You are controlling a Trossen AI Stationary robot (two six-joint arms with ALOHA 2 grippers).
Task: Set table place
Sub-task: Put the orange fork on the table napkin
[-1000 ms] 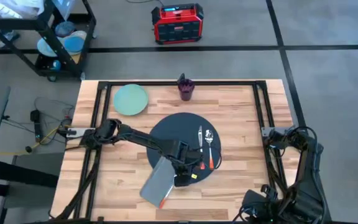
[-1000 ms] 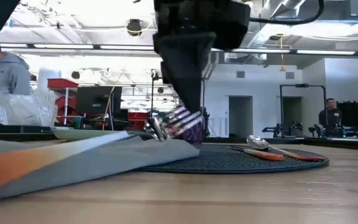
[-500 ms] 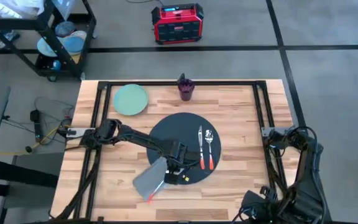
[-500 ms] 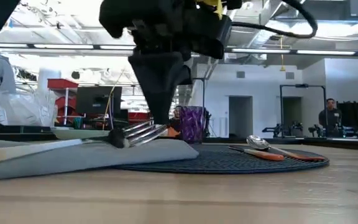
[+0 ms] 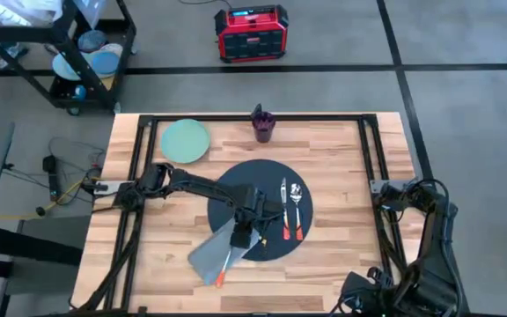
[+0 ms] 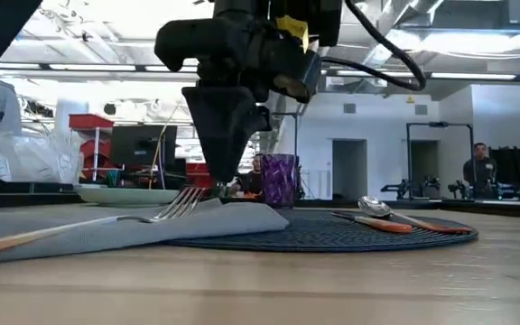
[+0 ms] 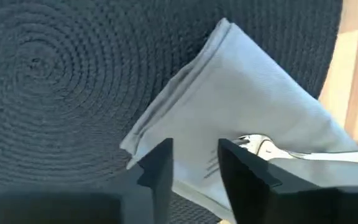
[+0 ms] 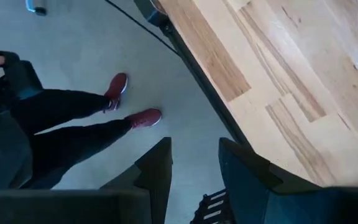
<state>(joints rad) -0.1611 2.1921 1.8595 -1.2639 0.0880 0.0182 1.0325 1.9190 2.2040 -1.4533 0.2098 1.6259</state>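
The place, a round dark grey mat point(image 5: 253, 180), lies mid-table. A grey napkin point(image 5: 209, 254) covers the mat's near-left rim, its other part on the wood. A fork point(image 5: 225, 262) with an orange handle lies flat on the napkin, tines point(image 7: 257, 145) toward the mat. My left gripper point(image 7: 194, 152) hovers open just above the napkin's mat end, the fork's head beside one finger, not between them; the low view shows the left gripper point(image 6: 219, 185) over the tines. A knife point(image 5: 282, 204) and spoon point(image 5: 297, 204) lie on the mat's right half. My right gripper point(image 8: 194, 152) waits open at the table's near edge, close to the right corner.
A pale green plate point(image 5: 185, 141) sits at the far left of the table and a purple cup point(image 5: 262, 124) at the far middle. A black cart point(image 5: 69, 53) and a red box point(image 5: 251, 33) stand on the floor beyond. A person's legs point(image 8: 73, 118) show beside the table.
My left gripper has carried the fork a little toward the table's left edge and down, laid it on the napkin and let go. The fork, held tilted before, now lies flat. The napkin has slid slightly along the table.
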